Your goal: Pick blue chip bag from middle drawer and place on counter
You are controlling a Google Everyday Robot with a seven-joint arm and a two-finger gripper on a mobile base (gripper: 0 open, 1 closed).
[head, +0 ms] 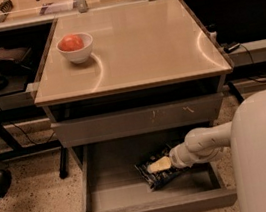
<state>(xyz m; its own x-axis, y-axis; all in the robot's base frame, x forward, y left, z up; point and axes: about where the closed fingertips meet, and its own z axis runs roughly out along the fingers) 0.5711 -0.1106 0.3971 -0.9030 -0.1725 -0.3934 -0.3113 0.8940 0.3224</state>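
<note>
The gripper is down inside the open middle drawer, at the end of a white arm that reaches in from 3 o'clock. It rests right over the blue chip bag. Whether it is open or clamped on the bag cannot be told here.

The bag lies flat on the drawer floor, right of centre, and is the only thing visible in the drawer. It sits skewed to the drawer walls. Its long axis seems to run roughly from 8 o'clock to 2 o'clock, though the gripper covers its middle, so this is a guess. Dark foil shows past the gripper tip toward 6, 9 and 12 o'clock, so the tip meets the bag near its middle rather than at an edge.

The likely step is closing on the bag. The bag then has to clear the scuffed front panel at 12 o'clock to reach the counter.

On the counter, at 10 o'clock from its centre, a white bowl holds a round red thing.
</note>
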